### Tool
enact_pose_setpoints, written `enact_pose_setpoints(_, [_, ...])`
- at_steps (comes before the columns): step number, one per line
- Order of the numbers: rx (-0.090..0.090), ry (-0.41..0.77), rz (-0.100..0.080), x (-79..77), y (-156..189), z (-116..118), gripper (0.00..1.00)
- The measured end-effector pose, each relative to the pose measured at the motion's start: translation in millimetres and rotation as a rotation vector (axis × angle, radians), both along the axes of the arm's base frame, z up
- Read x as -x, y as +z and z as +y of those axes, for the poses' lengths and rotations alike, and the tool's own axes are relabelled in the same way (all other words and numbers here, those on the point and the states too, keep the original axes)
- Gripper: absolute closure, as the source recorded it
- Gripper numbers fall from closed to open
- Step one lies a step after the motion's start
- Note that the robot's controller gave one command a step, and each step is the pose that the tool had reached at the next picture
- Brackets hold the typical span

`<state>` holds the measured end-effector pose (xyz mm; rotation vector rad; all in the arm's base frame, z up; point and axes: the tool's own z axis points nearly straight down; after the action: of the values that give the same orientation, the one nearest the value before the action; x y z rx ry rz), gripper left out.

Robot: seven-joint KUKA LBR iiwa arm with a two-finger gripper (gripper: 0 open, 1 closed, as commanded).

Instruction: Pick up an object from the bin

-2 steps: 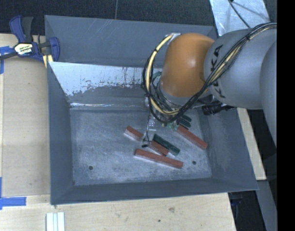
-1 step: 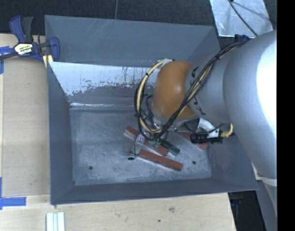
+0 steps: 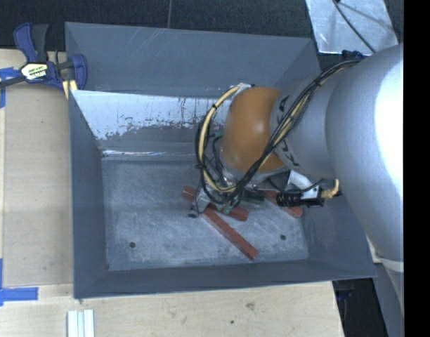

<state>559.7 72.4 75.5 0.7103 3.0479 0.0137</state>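
My gripper (image 3: 200, 204) is low over the bin floor near its middle, mostly hidden under the arm's orange cover and cables. A long reddish-brown stick (image 3: 233, 235) lies flat just in front of it, running diagonally toward the front right. A shorter reddish-brown piece (image 3: 235, 213) lies across the stick's upper end, right beside the gripper. Another small reddish-brown end (image 3: 190, 192) pokes out on the gripper's left side. Whether any of these sits inside the gripper I cannot tell.
To the right, under the arm, lies a small reddish piece (image 3: 293, 212). The arm covers the bin's right part. The left half of the floor is bare grey metal.
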Motion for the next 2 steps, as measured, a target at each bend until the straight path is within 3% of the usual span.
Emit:
enact_pose_setpoints(1, [0.016,0.647,-0.007,11.3,0,-1,1.0])
enact_pose_setpoints(2, [0.013,0.586,-0.008,56.4,-1,12,1.0])
